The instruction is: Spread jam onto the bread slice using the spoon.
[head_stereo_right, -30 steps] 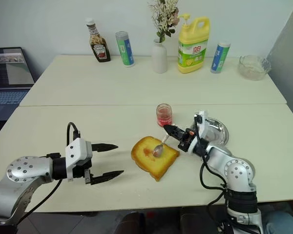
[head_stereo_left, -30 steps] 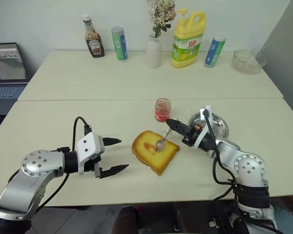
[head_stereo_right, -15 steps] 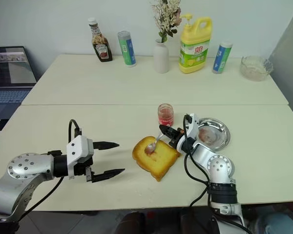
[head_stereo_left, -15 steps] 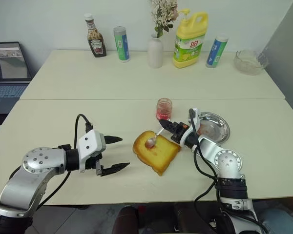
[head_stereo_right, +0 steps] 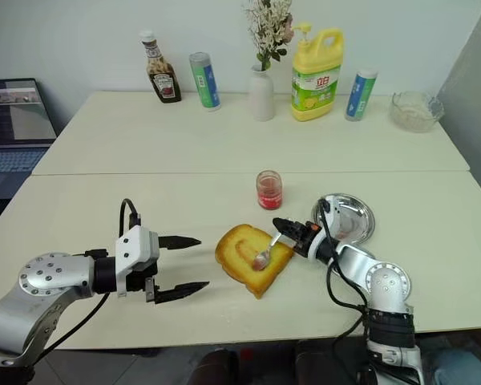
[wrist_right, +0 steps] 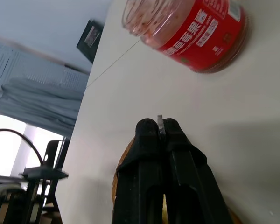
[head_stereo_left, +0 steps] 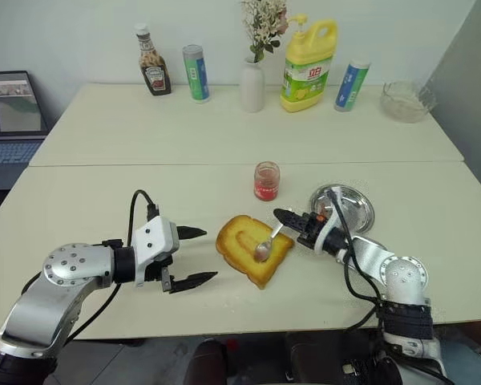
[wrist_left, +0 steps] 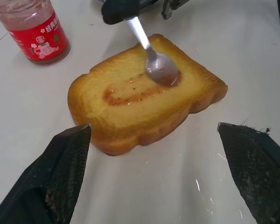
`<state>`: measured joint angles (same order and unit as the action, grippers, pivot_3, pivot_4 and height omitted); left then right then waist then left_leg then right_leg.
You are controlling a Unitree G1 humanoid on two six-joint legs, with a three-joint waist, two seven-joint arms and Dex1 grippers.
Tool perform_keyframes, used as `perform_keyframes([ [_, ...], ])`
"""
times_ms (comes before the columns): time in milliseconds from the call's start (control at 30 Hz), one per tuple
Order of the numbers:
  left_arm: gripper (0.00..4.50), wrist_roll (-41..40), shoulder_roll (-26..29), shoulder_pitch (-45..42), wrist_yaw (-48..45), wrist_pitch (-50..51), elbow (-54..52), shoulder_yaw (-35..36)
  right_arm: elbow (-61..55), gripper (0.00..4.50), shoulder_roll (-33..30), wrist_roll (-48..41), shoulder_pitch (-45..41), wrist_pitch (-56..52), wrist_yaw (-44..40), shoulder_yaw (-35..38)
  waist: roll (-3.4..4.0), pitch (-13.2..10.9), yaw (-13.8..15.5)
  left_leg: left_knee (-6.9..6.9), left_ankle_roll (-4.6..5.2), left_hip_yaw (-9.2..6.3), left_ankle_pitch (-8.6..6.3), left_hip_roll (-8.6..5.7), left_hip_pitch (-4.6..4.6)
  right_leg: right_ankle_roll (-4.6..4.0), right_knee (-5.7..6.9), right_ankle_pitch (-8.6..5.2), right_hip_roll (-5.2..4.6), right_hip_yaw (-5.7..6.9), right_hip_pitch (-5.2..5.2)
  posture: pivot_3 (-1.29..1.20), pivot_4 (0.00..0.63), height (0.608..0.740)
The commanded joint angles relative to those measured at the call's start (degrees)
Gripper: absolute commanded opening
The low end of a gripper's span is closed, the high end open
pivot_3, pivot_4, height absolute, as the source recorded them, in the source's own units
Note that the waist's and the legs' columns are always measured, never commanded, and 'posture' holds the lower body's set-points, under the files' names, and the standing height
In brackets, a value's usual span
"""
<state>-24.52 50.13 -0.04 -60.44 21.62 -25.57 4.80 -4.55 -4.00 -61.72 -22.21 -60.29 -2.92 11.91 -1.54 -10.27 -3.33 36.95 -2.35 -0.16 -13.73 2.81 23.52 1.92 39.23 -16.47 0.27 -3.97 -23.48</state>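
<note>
The bread slice [head_stereo_left: 242,238] lies on the near table with a red streak of jam across its top [wrist_left: 130,93]. My right gripper [head_stereo_left: 283,216] is shut on the thin handle of the spoon [head_stereo_left: 270,239]. The spoon's bowl [wrist_left: 161,71] rests on the slice near its right edge. The jam jar [head_stereo_left: 266,180], with a red label, stands just behind the slice, apart from it. My left gripper [head_stereo_left: 209,255] hovers open to the left of the slice, its fingers [wrist_left: 60,177] wide apart with nothing between them.
A round steel dish [head_stereo_left: 357,210] sits right of the bread, behind my right arm. Along the far table stand a ketchup bottle [head_stereo_left: 152,70], a green can [head_stereo_left: 196,72], a vase [head_stereo_left: 252,80], a yellow detergent bottle [head_stereo_left: 308,64], a blue can [head_stereo_left: 351,83] and a glass bowl [head_stereo_left: 405,100]. A laptop [head_stereo_left: 12,108] is at far left.
The spoon's bowl swept to the left part of the slice and then back towards its near right edge, as my right hand sank a little. The left gripper has stayed in place.
</note>
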Motion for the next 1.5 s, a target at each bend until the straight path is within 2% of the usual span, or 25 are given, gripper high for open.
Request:
perform_keyframes([
  [33, 4.5, -1.09, 0.96, 0.67, -1.16, -0.38, -2.01, 0.91, 2.58, 0.03, 2.46, 2.12, -2.97, 3.66, 3.07, 1.32, 0.0, 0.0, 0.0, 0.0, 0.0, 0.0, 0.0, 0.0, 0.0, 0.0, 0.0, 0.0, 0.0, 0.0, 0.0, 0.0, 0.15, 0.74],
  [133, 4.5, -1.08, 1.25, 1.11, -2.05, -0.46, -1.89, 0.94, 4.55, 0.03, 3.89, 3.21, -4.48, 5.51, 4.5, 2.31, 0.0, 0.0, 0.02, 0.0, 0.0, 0.01, 0.0, 0.0, -0.01, 0.0, 0.01, 0.0, 0.0, -0.01, 0.0, 0.0, 0.15, 0.74],
  [233, 4.5, -0.61, 1.41, 1.9, -2.83, -1.17, -2.0, 0.94, 4.26, 0.03, 2.62, 3.55, -4.15, 4.71, 3.24, 1.87, 0.0, 0.0, 0.03, 0.0, 0.0, 0.03, 0.0, 0.0, -0.01, 0.0, -0.01, 0.0, -0.01, -0.01, 0.0, 0.0, 0.15, 0.74],
  [600, 4.5, 2.09, 1.22, 4.28, -3.66, -6.04, 0.49, 0.95, -4.32, 0.03, -7.33, -7.27, 3.36, -6.47, -0.43, 4.28, -0.01, 0.01, 0.2, -0.02, 0.0, 0.04, 0.0, -0.01, -0.02, 0.0, -0.06, 0.0, -0.03, -0.02, 0.04, 0.0, 0.15, 0.74],
  [667, 4.5, 2.4, 0.8, 4.61, -3.42, -7.28, 1.98, 1.38, -3.92, 0.03, -6.64, -6.73, 3.11, -5.01, 0.13, 3.96, -0.01, 0.01, 0.14, -0.02, 0.0, 0.05, 0.0, -0.01, -0.05, 0.0, -0.07, 0.0, -0.03, -0.03, 0.06, 0.0, 0.15, 0.74],
  [967, 4.5, 0.92, 0.65, 6.1, -3.57, -8.02, 2.2, 2.69, 3.64, 0.03, 3.75, 2.1, -2.72, 8.11, 4.8, 3.58, 0.0, 0.01, -0.19, -0.02, 0.0, 0.1, 0.0, 0.11, -0.11, -0.04, -0.04, 0.02, 0.1, -0.08, 0.05, 0.0, 0.15, 0.74],
  [1200, 4.5, -0.76, -0.05, 6.21, -1.08, -6.07, 1.05, 5.47, 0.51, 0.03, 4.56, -2.29, -6.4, 4.85, 6.61, 4.38, 0.0, 0.0, -0.06, -0.03, 0.0, 0.11, 0.0, 0.11, -0.1, -0.05, -0.07, 0.02, 0.08, -0.08, 0.05, 0.0, 0.15, 0.74],
  [1333, 4.5, -0.98, 0.25, 7.41, -0.23, -5.36, -0.09, 6.7, -1.17, 0.03, 5.36, -1.68, -7.38, 5.2, 6.81, 2.64, 0.01, 0.0, -0.07, -0.04, 0.0, 0.1, 0.0, 0.13, -0.09, -0.05, -0.06, 0.02, 0.08, -0.07, 0.03, 0.0, 0.15, 0.74],
  [1500, 4.5, -0.49, 0.27, 8.41, 1.43, -4.75, -1.09, 7.44, -5.73, 0.03, 1.65, 6.38, -6.98, 7.64, -0.38, -5.9, 0.01, 0.0, -0.07, -0.08, 0.0, 0.1, -0.01, 0.13, -0.08, -0.05, -0.09, 0.02, 0.08, -0.07, 0.0, 0.0, 0.15, 0.74],
])
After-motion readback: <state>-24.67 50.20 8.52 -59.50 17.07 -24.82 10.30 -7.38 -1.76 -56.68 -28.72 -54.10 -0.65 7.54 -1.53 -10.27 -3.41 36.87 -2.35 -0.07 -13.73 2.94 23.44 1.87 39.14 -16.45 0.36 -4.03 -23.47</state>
